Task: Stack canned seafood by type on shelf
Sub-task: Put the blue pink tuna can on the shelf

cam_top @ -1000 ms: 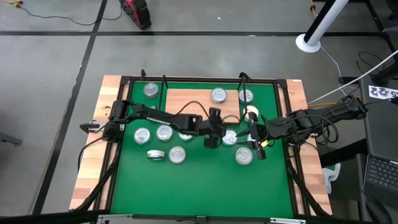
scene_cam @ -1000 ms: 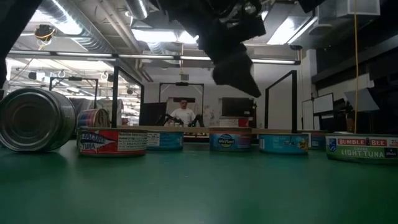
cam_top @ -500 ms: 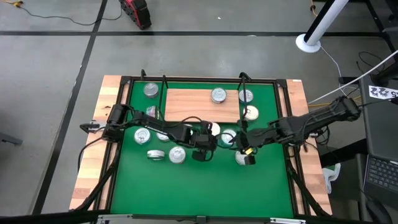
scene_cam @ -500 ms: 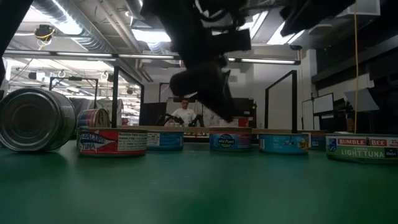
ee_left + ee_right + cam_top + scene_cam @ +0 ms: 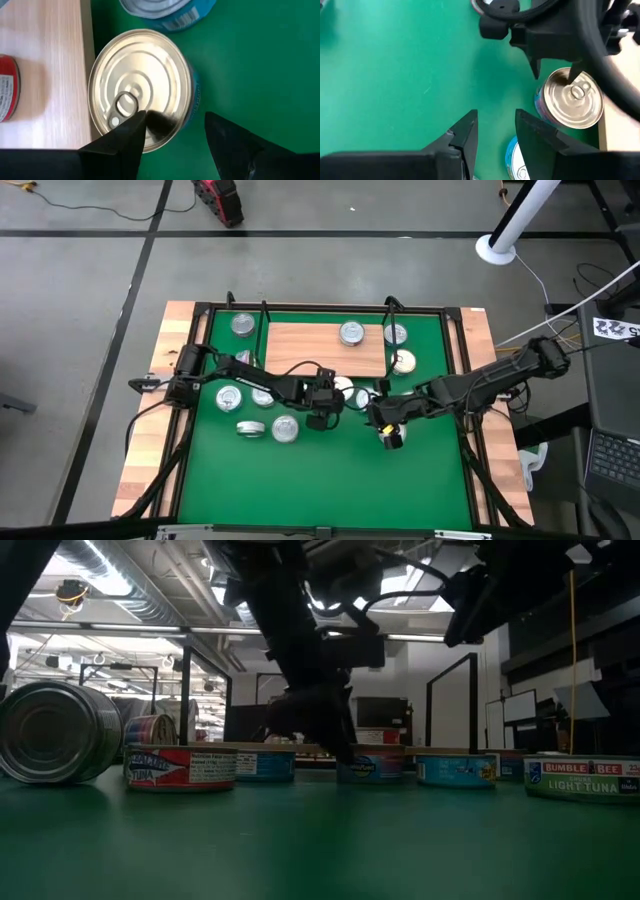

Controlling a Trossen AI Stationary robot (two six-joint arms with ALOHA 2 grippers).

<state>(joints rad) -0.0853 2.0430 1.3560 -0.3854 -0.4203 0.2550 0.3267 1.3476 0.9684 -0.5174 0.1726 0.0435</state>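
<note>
Left wrist view: left gripper (image 5: 172, 131) hangs over a silver-lidded can (image 5: 142, 90) w/ blue side label, jaws spread about half a can-width, holding nothing; one finger sits over the lid near the pull-tab, the other over bare green mat (image 5: 260, 60) off the can's rim. Can lies flat, lid up, axis vertical, so no long axis to align; pull-tab points toward the jaws. It sits on the mat, hard against the edge of the wooden shelf (image 5: 45, 65), where a red-labelled tin (image 5: 7, 95) already rests. A second blue can (image 5: 165, 10) lies just beyond it. High view puts left gripper (image 5: 322, 406) mid-tabletop near the shelf's front edge, w/ right gripper (image 5: 385, 426) close alongside; right wrist view shows its jaws (image 5: 495, 132) parted & empty over mat, same can (image 5: 571, 99) ahead. Step in hand, by the look of it: approach for pickup. Next move prob. calls for shifting the jaws to straddle the can, descending, then closing on its sides before lifting it to its type's stack on the shelf.
</note>
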